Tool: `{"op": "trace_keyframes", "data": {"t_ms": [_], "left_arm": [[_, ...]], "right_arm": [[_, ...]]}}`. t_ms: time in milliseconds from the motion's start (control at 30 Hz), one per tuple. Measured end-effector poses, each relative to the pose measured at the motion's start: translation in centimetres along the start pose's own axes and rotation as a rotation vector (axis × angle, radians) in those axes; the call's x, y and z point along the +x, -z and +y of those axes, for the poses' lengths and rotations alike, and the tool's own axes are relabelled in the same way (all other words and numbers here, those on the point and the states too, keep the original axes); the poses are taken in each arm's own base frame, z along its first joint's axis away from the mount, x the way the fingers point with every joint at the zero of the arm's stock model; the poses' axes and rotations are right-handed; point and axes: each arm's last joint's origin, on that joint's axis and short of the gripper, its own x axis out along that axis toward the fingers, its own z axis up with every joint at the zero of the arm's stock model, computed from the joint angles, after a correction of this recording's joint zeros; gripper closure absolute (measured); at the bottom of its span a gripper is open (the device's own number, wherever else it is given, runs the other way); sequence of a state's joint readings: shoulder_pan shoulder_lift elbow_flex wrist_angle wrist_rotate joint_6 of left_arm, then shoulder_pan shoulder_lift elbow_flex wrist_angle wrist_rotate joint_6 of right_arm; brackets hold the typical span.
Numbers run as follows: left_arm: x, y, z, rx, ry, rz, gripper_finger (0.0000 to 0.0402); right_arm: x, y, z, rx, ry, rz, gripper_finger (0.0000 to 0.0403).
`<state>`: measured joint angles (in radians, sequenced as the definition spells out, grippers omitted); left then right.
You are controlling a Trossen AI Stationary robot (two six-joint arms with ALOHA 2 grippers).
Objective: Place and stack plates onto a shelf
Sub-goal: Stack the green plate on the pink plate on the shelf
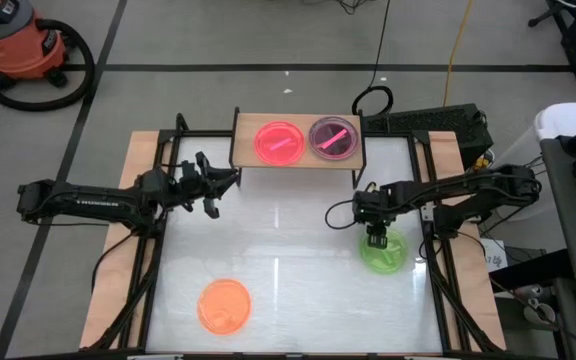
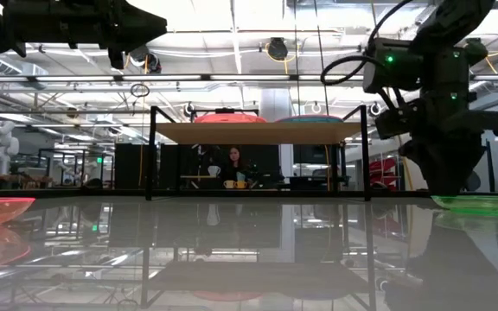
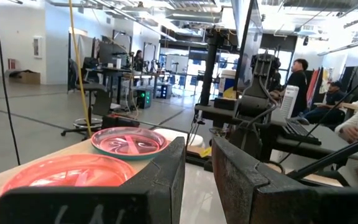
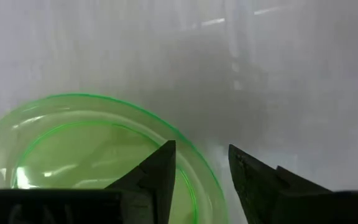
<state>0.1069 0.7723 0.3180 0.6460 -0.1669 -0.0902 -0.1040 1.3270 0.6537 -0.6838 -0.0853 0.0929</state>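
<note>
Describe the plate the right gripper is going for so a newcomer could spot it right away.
Start at the wooden shelf along the table's far edge, then come toward the near side on the right, where the right gripper hangs, open. Under it lies the green plate. It is the only green one; the others visible are orange, pink and a darker purplish stack.

green plate (image 1: 383, 252): partly covered by right gripper (image 1: 376, 238) | shelf (image 1: 243, 150): legs visible beneath top; stack count in dark plate (image 1: 332, 138) on shelf: cannot tell
</note>
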Motion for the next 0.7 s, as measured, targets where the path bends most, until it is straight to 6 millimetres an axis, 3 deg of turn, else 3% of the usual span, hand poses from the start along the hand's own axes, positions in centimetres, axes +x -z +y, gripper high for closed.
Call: {"op": "trace_keyframes", "data": {"t_ms": [300,567,700], "left_arm": [[0.00,0.00,0.00,0.000,0.000,0.000,0.0316],[0.00,0.00,0.00,-0.001,0.000,0.000,0.0316],[0.00,0.00,0.00,-0.001,0.000,0.000,0.0316]], "right_arm": [[0.29,0.27,-0.06,-0.019,0.004,0.007,0.0285],[0.28,0.27,-0.06,-0.042,0.003,0.006,0.0383],[-0.02,-0.04,0.00,-0.050,0.002,-0.008,0.0396]]}}
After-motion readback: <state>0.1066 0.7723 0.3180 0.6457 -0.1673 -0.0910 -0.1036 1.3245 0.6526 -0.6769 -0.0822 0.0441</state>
